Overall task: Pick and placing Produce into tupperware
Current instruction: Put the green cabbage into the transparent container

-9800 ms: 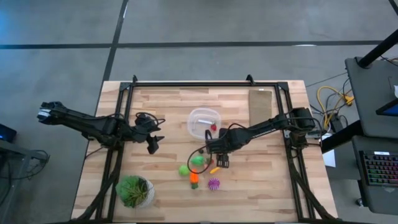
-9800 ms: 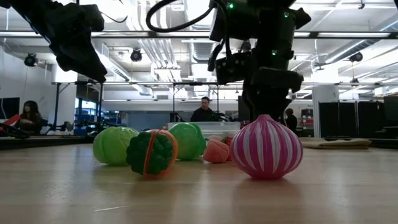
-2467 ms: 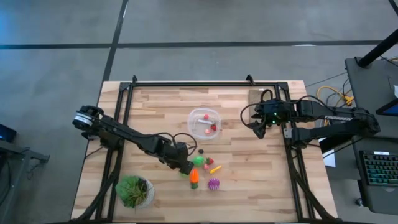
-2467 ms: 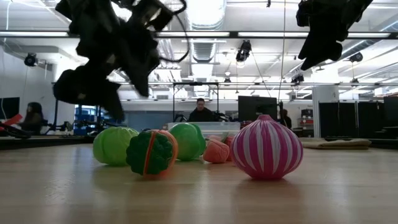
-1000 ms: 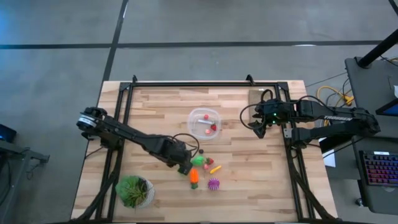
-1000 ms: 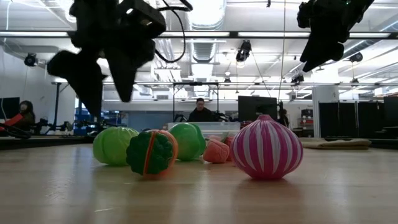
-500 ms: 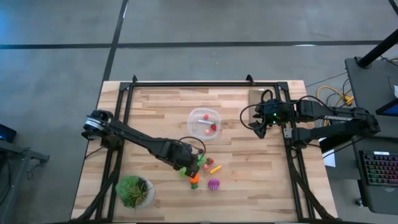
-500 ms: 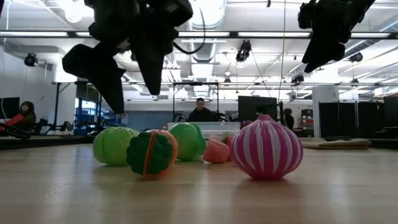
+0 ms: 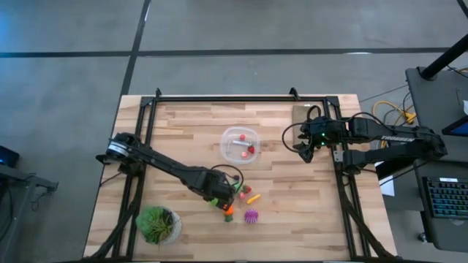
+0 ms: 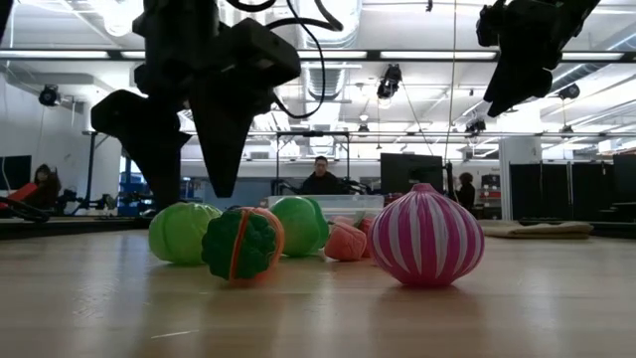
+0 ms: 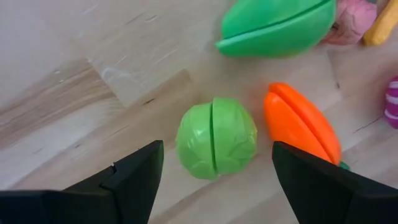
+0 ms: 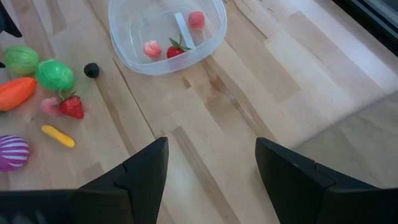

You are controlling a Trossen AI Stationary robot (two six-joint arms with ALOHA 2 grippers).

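**Desk:** Right now, your left gripper (image 11: 214, 180) hangs spread wide over the round green piece (image 11: 216, 145), one finger either side, nothing in it. Beside that piece lies the orange carrot (image 11: 301, 129), then the larger green piece (image 11: 278, 26).

**Operator:** How will it handle?

**Desk:** You'd judge it light, hard and smooth, likely to skid or roll on the wood. Take it across its widest middle, fingers square to the seam, and close gently.

**Operator:** And farther off?

**Desk:** Beyond the cluster, the strawberry (image 12: 71, 106), yellow piece (image 12: 58, 135) and dark berry (image 12: 91, 70) sit loose on the table (image 9: 183, 124). The tupperware (image 9: 240, 144) stands past them, already holding red and pink pieces. Your right gripper (image 9: 301, 151) waits, fingers apart and empty, raised near the table's right edge.
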